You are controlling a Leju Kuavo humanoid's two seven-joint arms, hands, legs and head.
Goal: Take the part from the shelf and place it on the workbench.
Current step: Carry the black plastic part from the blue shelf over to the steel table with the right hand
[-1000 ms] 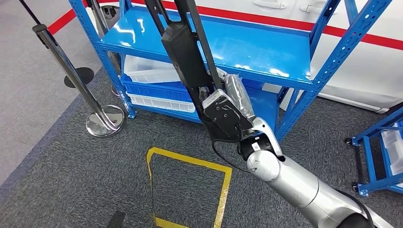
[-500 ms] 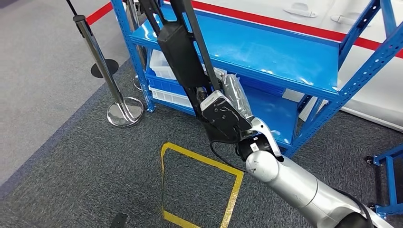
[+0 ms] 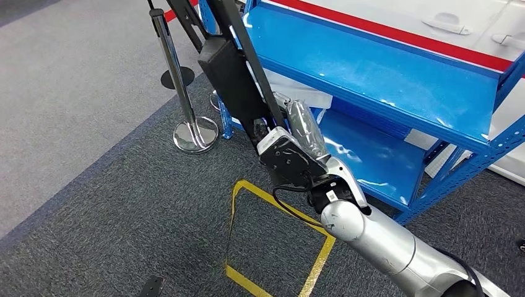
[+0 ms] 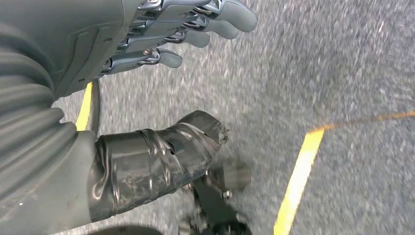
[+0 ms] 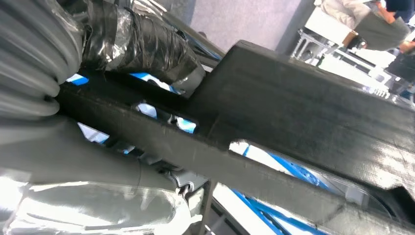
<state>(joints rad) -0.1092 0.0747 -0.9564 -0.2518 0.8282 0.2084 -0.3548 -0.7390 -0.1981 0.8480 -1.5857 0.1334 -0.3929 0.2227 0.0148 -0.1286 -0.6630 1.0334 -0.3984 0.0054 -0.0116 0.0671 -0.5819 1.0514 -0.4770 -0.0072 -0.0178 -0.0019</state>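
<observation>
The part (image 3: 232, 74), a long black piece with a thick block body and thin bars running beside it, stood up through the upper middle of the head view, its top cut off by the frame edge. It looked rigid and moulded, with a matt, faintly rough surface in the right wrist view (image 5: 303, 112), so likely not slippery; its length suggested it would lever hard against a grip taken at one end, and the thin bars looked the weaker place to load. The right robot hand (image 3: 291, 139) held it at its lower end, just below the block, fingers wrapped in plastic film closed around the bars. A hold nearer the block would probably steady it better.

Behind it, the blue shelf (image 3: 396, 80) filled the upper right. A chrome stanchion (image 3: 186, 93) stood at upper left on grey carpet, with yellow floor tape (image 3: 272, 204) at lower centre.

The left robot hand (image 4: 161, 44) hung over the carpet holding nothing, fingers loosely apart.
</observation>
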